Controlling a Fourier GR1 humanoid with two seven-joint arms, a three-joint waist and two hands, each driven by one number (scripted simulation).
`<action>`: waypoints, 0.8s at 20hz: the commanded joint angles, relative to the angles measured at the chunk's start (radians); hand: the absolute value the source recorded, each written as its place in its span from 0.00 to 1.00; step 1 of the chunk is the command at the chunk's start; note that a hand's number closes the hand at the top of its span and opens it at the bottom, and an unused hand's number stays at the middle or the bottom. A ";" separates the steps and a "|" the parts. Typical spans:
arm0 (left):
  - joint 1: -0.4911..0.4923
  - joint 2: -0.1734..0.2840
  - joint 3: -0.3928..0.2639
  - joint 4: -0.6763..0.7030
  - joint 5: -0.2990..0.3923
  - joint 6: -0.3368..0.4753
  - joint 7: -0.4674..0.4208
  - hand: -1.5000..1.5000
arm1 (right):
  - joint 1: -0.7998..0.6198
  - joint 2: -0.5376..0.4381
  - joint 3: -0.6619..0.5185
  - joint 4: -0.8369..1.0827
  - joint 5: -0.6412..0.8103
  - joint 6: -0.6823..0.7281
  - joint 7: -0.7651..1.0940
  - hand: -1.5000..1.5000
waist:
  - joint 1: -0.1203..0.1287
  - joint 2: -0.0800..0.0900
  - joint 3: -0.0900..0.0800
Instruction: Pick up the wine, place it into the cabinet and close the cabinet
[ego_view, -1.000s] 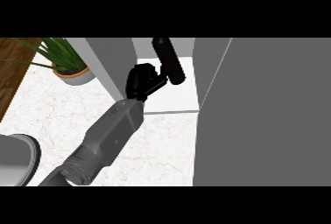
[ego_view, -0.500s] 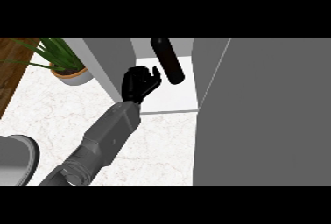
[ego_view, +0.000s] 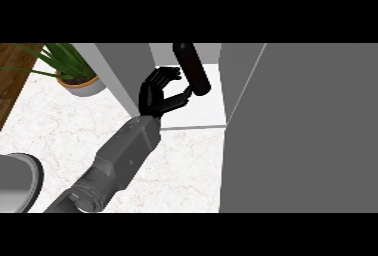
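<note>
The wine bottle (ego_view: 191, 67) is standing just right of our hand, inside the cabinet (ego_view: 310, 125), whose grey panel is filling everything to our right. We are judging the bottle as heavy, rigid, slippery, breakable glass, best taken around its body. Our hand (ego_view: 159, 96) is curved for a grasp beside it, thumb near its base, holding nothing.

A green plant (ego_view: 59, 60) is sitting in a small round pot (ego_view: 83, 86) at about ten o'clock. The pot is standing on the white counter (ego_view: 66, 130). A grey round thing (ego_view: 16, 182) is showing at eight o'clock.
</note>
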 joint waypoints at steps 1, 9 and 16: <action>0.030 0.002 0.016 -0.034 -0.014 0.021 -0.077 0.00 | 0.006 -0.029 -0.043 -0.012 -0.036 0.018 0.002 0.00 | 0.036 -0.022 0.010; 0.129 0.020 -0.025 -0.155 -0.056 0.041 -0.061 0.00 | 0.034 0.033 0.067 -0.038 0.093 -0.028 0.001 0.00 | 0.064 -0.031 0.010; 0.264 0.071 -0.137 -0.502 -0.124 0.094 0.096 0.00 | 0.064 0.021 0.045 -0.083 0.048 -0.033 0.058 0.00 | 0.085 -0.041 0.011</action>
